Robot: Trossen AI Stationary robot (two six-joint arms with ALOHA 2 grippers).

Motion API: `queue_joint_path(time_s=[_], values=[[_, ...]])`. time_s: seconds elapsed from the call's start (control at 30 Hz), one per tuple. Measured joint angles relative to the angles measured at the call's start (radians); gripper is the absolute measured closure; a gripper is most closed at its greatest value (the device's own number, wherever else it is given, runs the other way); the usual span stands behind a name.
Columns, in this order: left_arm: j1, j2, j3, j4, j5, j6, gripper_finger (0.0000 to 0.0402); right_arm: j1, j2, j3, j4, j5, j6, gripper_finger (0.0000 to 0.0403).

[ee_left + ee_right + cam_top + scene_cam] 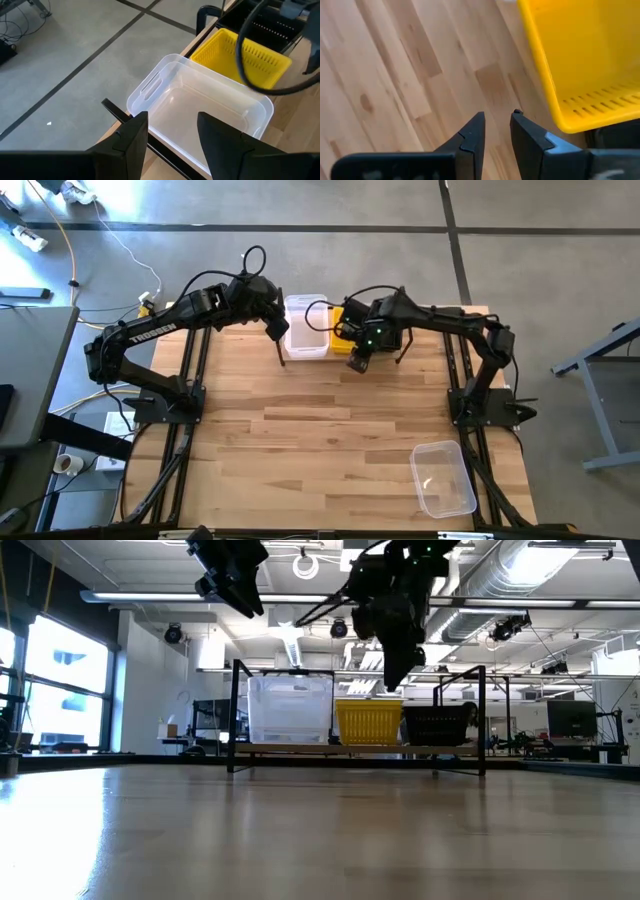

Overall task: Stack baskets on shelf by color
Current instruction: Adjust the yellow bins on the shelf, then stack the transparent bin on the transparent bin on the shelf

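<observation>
The shelf (pixel 355 749) stands at the table's far edge. On its plank sit a stack of clear baskets (pixel 290 708), yellow baskets (pixel 369 720) and black baskets (pixel 438 724), side by side. My left gripper (pixel 172 131) is open and empty, hovering high over the clear stack (pixel 200 107) at its left side (pixel 275 330). My right gripper (pixel 497 129) hangs over bare table just in front of the yellow basket (pixel 585 60). Its fingers stand a narrow gap apart and hold nothing. One more clear basket (pixel 443 477) rests on its base near the table's near right corner.
The shelf's upright black rod frames (pixel 235 715) (pixel 483 720) stand at its two ends. A black cable (pixel 250 65) loops over the yellow basket in the left wrist view. Bare wood (pixel 320 440) spreads across the table's middle and near left.
</observation>
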Motion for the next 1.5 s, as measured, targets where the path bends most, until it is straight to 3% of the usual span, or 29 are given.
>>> queue_joint_path(time_s=[0.5,1.07,1.3,1.5], values=[[0.0,0.0,0.0,0.0,0.0,0.0,0.0241,-0.011,0.006,-0.027,0.032,0.173,0.027,0.0324],[0.0,0.0,0.0,0.0,0.0,-0.002,0.0241,-0.011,-0.009,0.064,-0.079,0.196,0.083,0.0324],[-0.01,-0.001,0.0,-0.007,0.031,-0.002,0.0241,0.018,-0.075,0.074,-0.168,0.204,0.24,0.0324],[-0.042,-0.014,0.0,-0.066,0.083,0.0,0.0241,0.143,-0.155,0.074,-0.188,0.272,0.405,0.0324]])
